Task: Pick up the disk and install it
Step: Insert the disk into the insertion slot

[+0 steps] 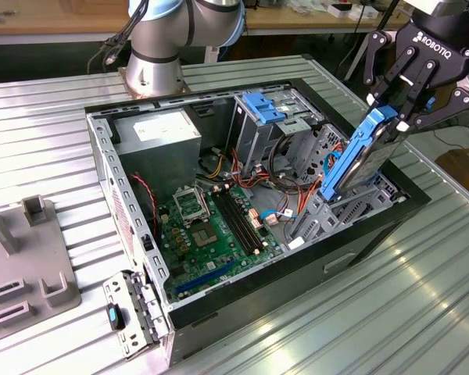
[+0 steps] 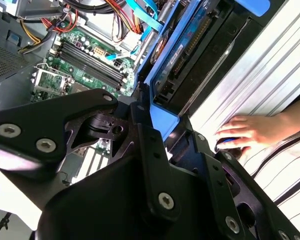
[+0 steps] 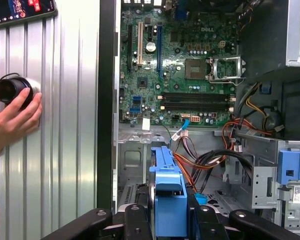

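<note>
**Disk clamped in the end effector over the open computer case**

Disk [image 1: 359, 160], dark-bodied with a bright blue carrier, hangs steeply tilted at the side of the computer case [image 1: 375, 230] on the exterior view's right. Its lower end dips toward the bays inside the case wall. Whether it touches them cannot be told. The end effector [image 1: 395, 117] is clenched on the disk's upper end, with a black finger on each flat side.

In the first wrist view the disk [image 3: 167, 200] appears edge-on as a blue strip between the two fingers of the end effector [image 3: 167, 220], above a tangle of orange and black cables [image 3: 200, 160]. In the second wrist view its connector edge [image 2: 190, 50] is visible.

The exterior view takes in the whole case lying open on the ribbed metal desk [image 1: 422, 297]. Inside are the green motherboard [image 1: 211, 226] and a metal drive cage [image 1: 266, 117] topped with a blue bracket. The arm [image 1: 164, 47] stands behind the case.

Both wrist views add a person's hand [image 3: 12, 117] resting on the desk beside the case. In the first wrist view it cups a round black object [image 3: 10, 90].
</note>
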Available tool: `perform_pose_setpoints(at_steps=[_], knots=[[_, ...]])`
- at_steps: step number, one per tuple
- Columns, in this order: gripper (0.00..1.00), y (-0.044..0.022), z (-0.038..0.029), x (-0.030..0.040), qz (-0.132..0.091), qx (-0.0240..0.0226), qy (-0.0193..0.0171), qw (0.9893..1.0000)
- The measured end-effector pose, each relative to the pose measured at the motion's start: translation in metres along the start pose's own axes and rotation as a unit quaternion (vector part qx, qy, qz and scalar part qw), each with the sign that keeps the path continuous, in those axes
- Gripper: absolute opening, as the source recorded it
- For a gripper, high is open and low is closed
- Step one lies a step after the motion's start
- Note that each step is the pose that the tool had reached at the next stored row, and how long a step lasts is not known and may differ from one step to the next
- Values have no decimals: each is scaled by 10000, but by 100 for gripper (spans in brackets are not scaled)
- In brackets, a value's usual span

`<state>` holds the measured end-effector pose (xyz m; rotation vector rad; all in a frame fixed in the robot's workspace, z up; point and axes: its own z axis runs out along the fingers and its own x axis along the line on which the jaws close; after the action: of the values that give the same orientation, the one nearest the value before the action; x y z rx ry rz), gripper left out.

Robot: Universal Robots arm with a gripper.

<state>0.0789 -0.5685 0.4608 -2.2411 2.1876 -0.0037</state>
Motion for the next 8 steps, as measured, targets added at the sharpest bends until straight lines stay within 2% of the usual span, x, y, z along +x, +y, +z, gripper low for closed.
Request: perform_pose_setpoints(at_steps=[8], knots=[[37, 21, 24, 22, 0, 0, 1, 10000]])
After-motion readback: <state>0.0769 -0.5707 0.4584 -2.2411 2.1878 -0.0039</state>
